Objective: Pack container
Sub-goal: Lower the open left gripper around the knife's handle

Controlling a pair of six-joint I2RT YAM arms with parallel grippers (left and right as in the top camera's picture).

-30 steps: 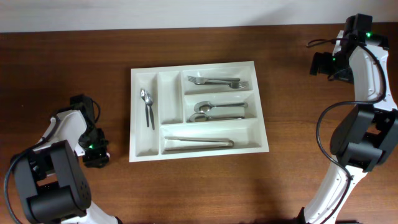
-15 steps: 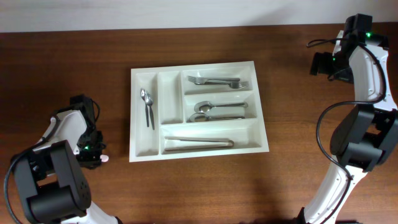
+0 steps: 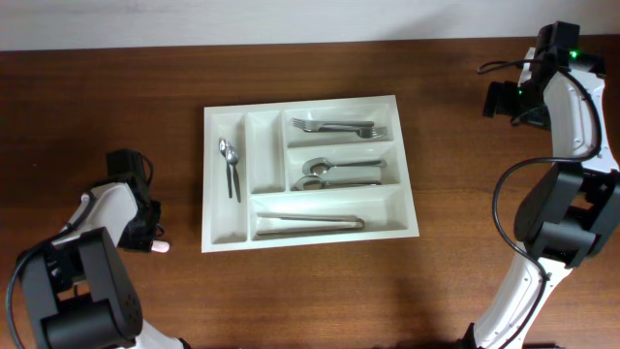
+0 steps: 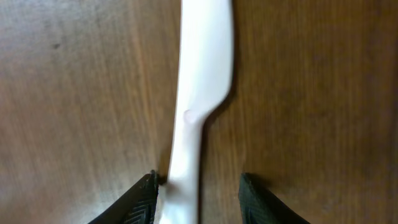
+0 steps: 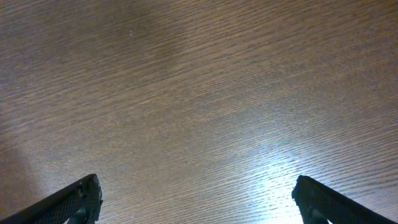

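Note:
The container, a white five-compartment cutlery tray (image 3: pixel 208 174), lies mid-table. It holds forks (image 3: pixel 334 126), spoons (image 3: pixel 339 173), knives (image 3: pixel 310 223) and two small spoons (image 3: pixel 231 165); the second narrow compartment is bare. A white plastic knife (image 4: pixel 202 74) lies flat on the wood, left of the tray; only its tip (image 3: pixel 160 246) shows in the overhead view. My left gripper (image 4: pixel 198 183) is open and straddles the knife's handle: the left finger touches it, the right finger stands apart. It is at the lower left in the overhead view (image 3: pixel 147 237). My right gripper (image 5: pixel 196 193) is wide open and empty over bare wood.
The right arm (image 3: pixel 499 100) hangs over the table's far right, well away from the tray. The table's back edge meets a pale wall at the top of the overhead view. Brown wood surrounds the tray on all sides.
My left gripper has shifted a little toward the back edge, and the white knife tip now shows beside it. The right arm and the tray have not moved.

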